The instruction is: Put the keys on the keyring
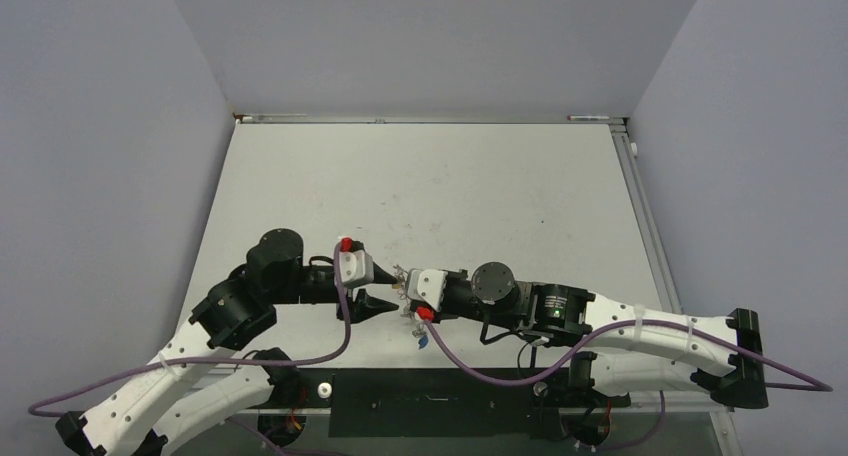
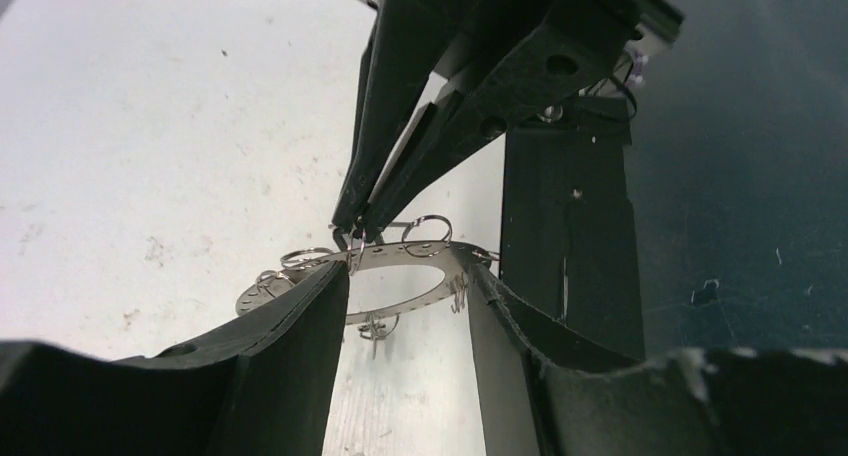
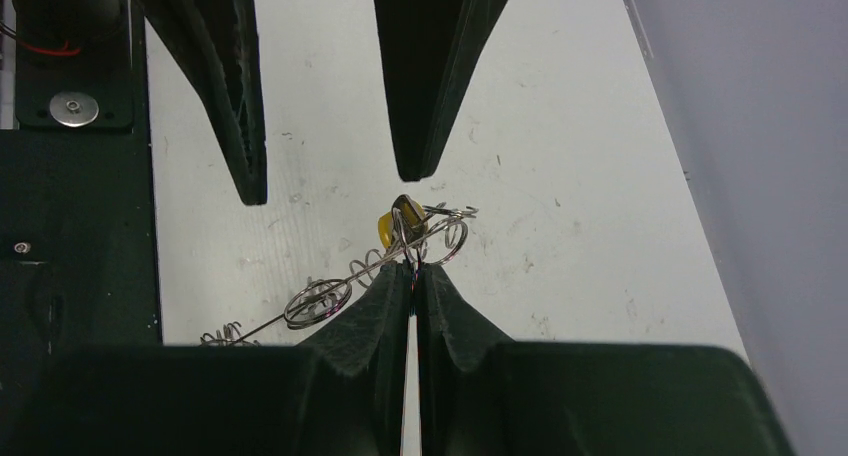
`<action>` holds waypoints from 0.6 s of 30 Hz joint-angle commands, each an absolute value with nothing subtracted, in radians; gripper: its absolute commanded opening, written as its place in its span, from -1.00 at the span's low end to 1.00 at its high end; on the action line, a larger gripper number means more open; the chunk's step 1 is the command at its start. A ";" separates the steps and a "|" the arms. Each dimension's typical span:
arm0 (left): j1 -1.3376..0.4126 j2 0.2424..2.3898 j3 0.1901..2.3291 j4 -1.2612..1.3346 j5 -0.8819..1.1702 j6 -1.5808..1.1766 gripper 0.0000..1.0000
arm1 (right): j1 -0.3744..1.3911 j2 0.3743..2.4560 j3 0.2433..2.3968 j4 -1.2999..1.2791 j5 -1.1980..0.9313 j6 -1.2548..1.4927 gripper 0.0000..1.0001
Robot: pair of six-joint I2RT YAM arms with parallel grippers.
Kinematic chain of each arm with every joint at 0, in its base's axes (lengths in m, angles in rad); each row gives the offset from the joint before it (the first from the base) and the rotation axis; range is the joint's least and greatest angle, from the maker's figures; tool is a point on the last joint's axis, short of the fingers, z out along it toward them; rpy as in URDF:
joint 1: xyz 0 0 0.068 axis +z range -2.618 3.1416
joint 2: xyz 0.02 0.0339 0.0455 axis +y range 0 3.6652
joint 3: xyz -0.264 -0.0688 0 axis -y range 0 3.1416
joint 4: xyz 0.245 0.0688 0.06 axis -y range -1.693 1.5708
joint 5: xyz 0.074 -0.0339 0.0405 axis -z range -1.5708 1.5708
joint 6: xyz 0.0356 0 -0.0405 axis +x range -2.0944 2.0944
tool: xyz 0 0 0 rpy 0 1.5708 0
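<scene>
The keyring [image 2: 400, 254], a flat silvery ring with small wire loops round its rim, hangs tilted above the table. My right gripper [image 3: 413, 268] is shut on its rim, and in the left wrist view its fingers [image 2: 400, 146] come down from above. A key with a yellow tag [image 3: 387, 227] hangs on the ring just beyond those tips. My left gripper [image 2: 408, 274] is open, its fingertips just short of the ring, gripping nothing. From above, both grippers [image 1: 390, 289] [image 1: 407, 294] meet near the table's front, and a small blue tag [image 1: 423, 340] lies just below them.
The white table [image 1: 450, 186] stretches back to grey walls on three sides. A black mounting plate [image 1: 430, 401] runs along the near edge beside the arms' bases. Purple cables [image 1: 480, 374] loop from each wrist over that edge.
</scene>
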State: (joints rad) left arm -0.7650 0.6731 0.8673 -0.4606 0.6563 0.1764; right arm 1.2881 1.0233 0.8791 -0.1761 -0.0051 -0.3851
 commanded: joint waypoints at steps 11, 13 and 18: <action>-0.835 0.735 0.849 -0.452 0.475 0.303 -0.33 | 1.325 1.038 0.929 -0.173 0.064 -0.396 -0.90; -0.835 0.733 0.839 -0.434 0.484 0.302 -0.37 | 1.326 1.040 0.930 -0.172 0.057 -0.395 -0.89; -0.836 0.736 0.818 -0.400 0.514 0.301 -0.41 | 1.326 1.039 0.927 -0.160 0.042 -0.395 -0.89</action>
